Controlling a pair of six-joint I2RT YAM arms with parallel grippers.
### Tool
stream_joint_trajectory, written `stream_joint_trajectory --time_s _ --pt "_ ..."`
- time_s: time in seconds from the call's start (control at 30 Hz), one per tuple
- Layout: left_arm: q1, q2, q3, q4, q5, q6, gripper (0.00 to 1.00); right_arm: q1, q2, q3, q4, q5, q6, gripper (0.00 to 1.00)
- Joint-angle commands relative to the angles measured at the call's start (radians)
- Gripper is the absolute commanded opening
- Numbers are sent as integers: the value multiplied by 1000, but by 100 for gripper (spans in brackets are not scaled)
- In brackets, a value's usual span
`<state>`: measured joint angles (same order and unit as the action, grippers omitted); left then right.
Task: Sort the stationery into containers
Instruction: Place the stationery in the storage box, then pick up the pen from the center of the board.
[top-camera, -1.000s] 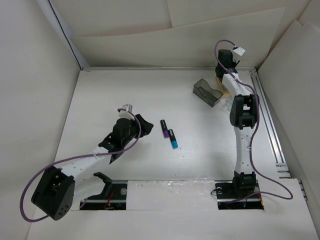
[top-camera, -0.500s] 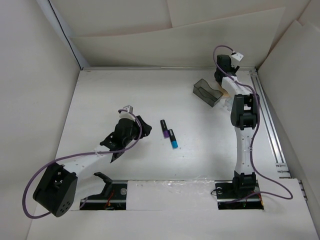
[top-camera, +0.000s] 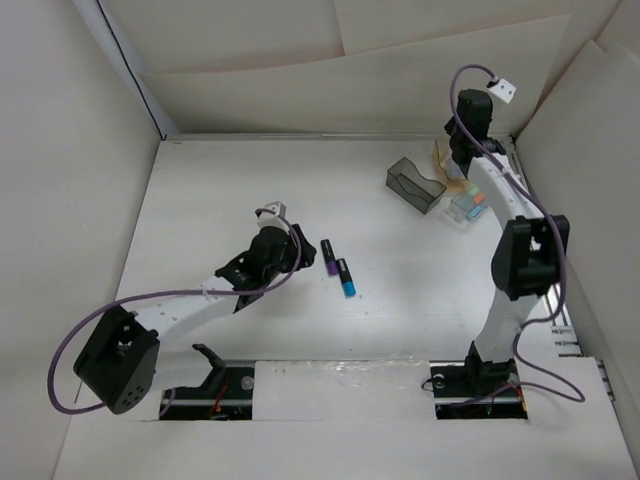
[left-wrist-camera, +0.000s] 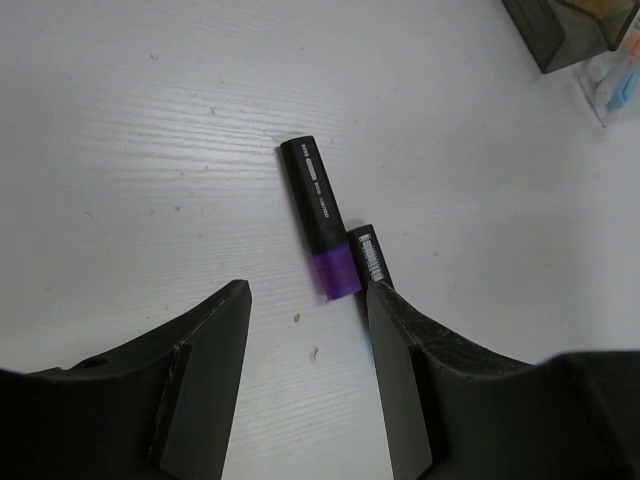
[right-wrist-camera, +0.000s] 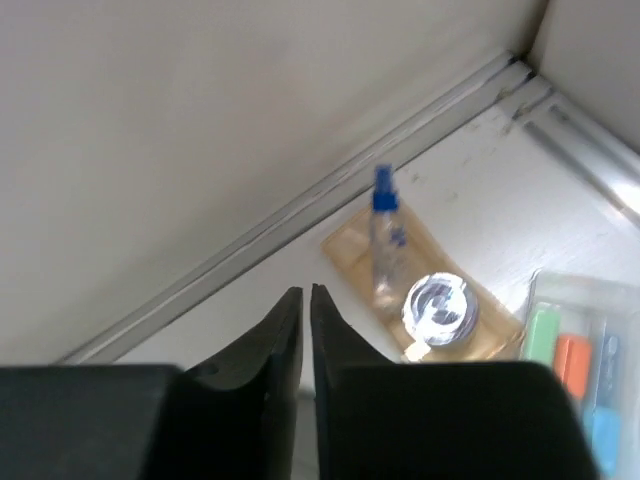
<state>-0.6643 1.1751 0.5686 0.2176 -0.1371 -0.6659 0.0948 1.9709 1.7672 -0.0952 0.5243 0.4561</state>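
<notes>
The right arm has risen away from the bins, so the clear bin (top-camera: 452, 213) with green, orange and blue markers now shows. The left gripper (left-wrist-camera: 305, 300) has come nearer to the two markers on the table (top-camera: 250, 180). Its jaws are spread and empty. The black marker with a purple end (left-wrist-camera: 320, 210) lies just ahead between them. The light-blue-tipped marker (top-camera: 346, 278) lies just beside it, partly hidden by one finger. The right gripper (right-wrist-camera: 305, 300) hangs above the tan bin (right-wrist-camera: 345, 255), jaws almost pressed together on nothing. A blue-topped bottle (right-wrist-camera: 383, 235) and a clear roll (right-wrist-camera: 438, 308) lie inside the tan bin. The dark grey bin (top-camera: 413, 185) stands beside it.
</notes>
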Motion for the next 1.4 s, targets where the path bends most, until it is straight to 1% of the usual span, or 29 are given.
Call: stream_joint_trajectory --time_s 0.0,0.03,0.07,0.1,0.17,0.2,0.27,0.33,0.4,0.43,0.47,0.5,0.53,0.63,0.67,0.73,0.77,0.8,0.83,0.9,1.03,1.07,1.2,1.3,1.37 --pt "-49 55 85 -49 -77 15 47 23 -159 -147 28 -206 61 9" --pt "-64 72 99 -49 -100 15 45 23 -190 -190 28 -255 70 3" --pt "-89 108 112 -63 -122 25 44 37 -217 -272 28 -301 70 0" --pt "-99 130 147 -85 -140 25 44 37 -272 -314 28 -338 70 0" --pt "-113 165 180 -98 -168 25 41 89 -317 -424 28 -378 70 0" --pt "-113 190 201 -109 -179 25 39 104 -360 -455 28 -391 55 0" --pt "-113 199 201 -109 -179 13 38 149 -394 -508 28 -473 23 0" --pt "-113 176 185 -109 -179 -14 36 178 -434 -551 5 -533 -25 0" --pt "-113 132 146 -78 -179 -34 34 245 -443 -560 -26 -601 -51 0" --pt "-113 76 108 -66 -179 -44 34 276 -443 -569 -46 -612 -83 2" --pt "-113 46 94 -66 -193 -70 34 308 -443 -569 -82 -612 -95 5" --pt "-113 16 82 -66 -211 -70 34 377 -434 -569 -83 -612 -106 8" --pt "-113 -42 82 -66 -211 -84 34 410 -423 -569 -93 -612 -117 10" --pt "-113 -127 60 -113 -254 -95 37 523 -363 -551 -94 -586 -126 31" --pt "-113 -185 51 -142 -254 -95 37 546 -318 -542 -94 -567 -126 43" --pt "-113 -244 51 -170 -285 -95 38 597 -265 -509 -113 -557 -135 50" --pt "-113 -300 51 -188 -294 -95 40 612 -238 -479 -127 -538 -135 53" --pt "-113 -327 42 -228 -308 -95 42 628 -187 -460 -149 -521 -135 56" --pt "-113 -353 42 -242 -330 -95 42 652 -163 -440 -164 -489 -135 56" --pt "-113 -412 42 -254 -331 -95 45 661 -107 -402 -175 -457 -135 56" --pt "-113 -457 22 -282 -340 -84 45 683 -69 -391 -166 -416 -122 56" --pt "-113 -457 22 -282 -340 -84 45 683 -69 -391 -166 -390 -111 56" --pt "-113 -457 2 -264 -318 -75 46 683 -12 -379 -175 -366 -102 56" --pt "-113 -457 -10 -242 -308 -75 46 692 22 -379 -175 -357 -93 52" --pt "-113 -448 -19 -233 -299 -66 46 692 31 -379 -175 -357 -93 52"
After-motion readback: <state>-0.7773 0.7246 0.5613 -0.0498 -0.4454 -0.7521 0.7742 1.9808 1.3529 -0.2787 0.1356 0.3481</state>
